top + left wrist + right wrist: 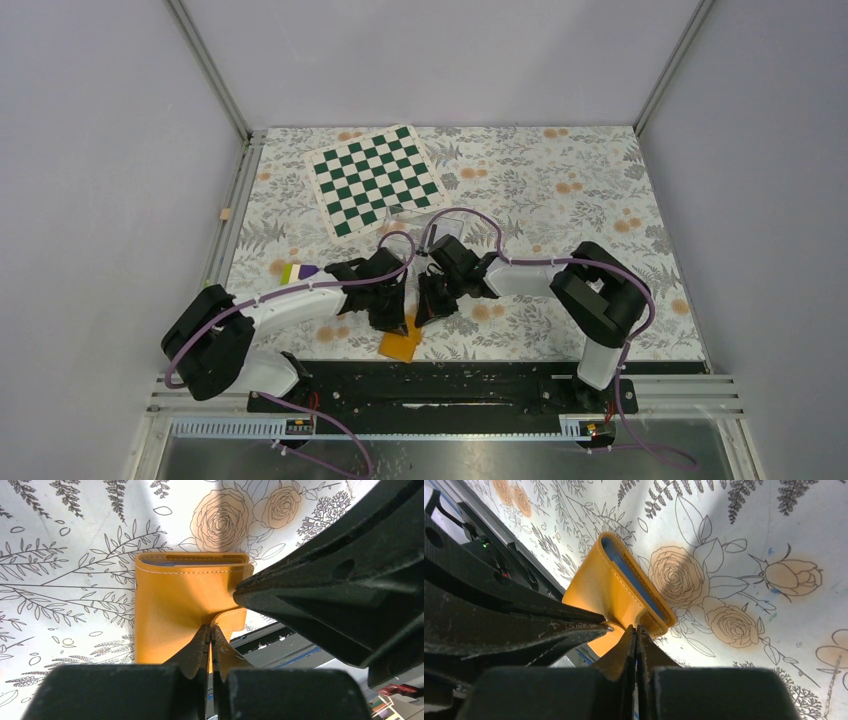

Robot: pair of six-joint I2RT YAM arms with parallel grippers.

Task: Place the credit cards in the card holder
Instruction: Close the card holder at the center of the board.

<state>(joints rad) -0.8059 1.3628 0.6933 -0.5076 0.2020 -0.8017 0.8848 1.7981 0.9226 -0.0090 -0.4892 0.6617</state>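
Orange card holder (401, 345) is held over the near edge of the floral desk (560, 200), at centre. We see left jaws pinching its lower flap and right jaws pinching its corner. Its slot shows blue lining; we cannot tell whether cards are inside.

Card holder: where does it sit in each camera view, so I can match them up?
Top external: card holder at bottom centre, by the near edge of the floral table cover.
Left wrist: centre of frame.
Right wrist: just left of centre.
Shared landmark: the floral table cover beneath it.
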